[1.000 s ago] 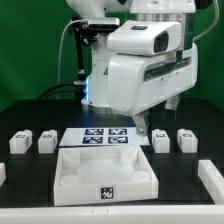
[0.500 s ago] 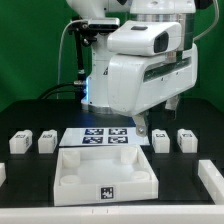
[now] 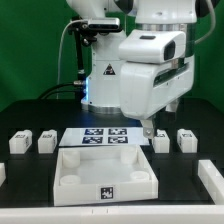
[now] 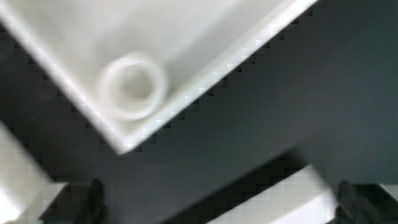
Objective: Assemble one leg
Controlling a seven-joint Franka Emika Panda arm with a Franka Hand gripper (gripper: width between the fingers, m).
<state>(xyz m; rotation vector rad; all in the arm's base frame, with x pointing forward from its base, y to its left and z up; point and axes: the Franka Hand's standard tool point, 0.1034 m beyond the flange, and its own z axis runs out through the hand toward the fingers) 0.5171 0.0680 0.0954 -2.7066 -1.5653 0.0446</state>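
My hand [image 3: 149, 127] hangs low over the tabletop [image 3: 25, 122], just off the far corner of the tray piece [image 3: 105, 172] on the exterior view's right. It's empty: in the wrist view the two fingers [image 4: 71, 200] stand wide apart with dark tabletop and a white leg low between them. The leg [image 3: 160, 142] I'd go for sits on the tabletop just beside me, on the exterior view's right of the marker board [image 3: 105, 137]. A neighbour leg [image 3: 186, 139] sits close on its far side. The wrist camera is filled with the tray corner and its round socket [image 4: 134, 85], with a leg only low down, so I reckon I'm not lined up yet. To do this well, I'd slide across until the leg is centred between the fingers and square the jaws to its flat sides. Then straight down, closing low and firm so it can't tip or twist. Mind that neighbour leg, there's little room on that side.
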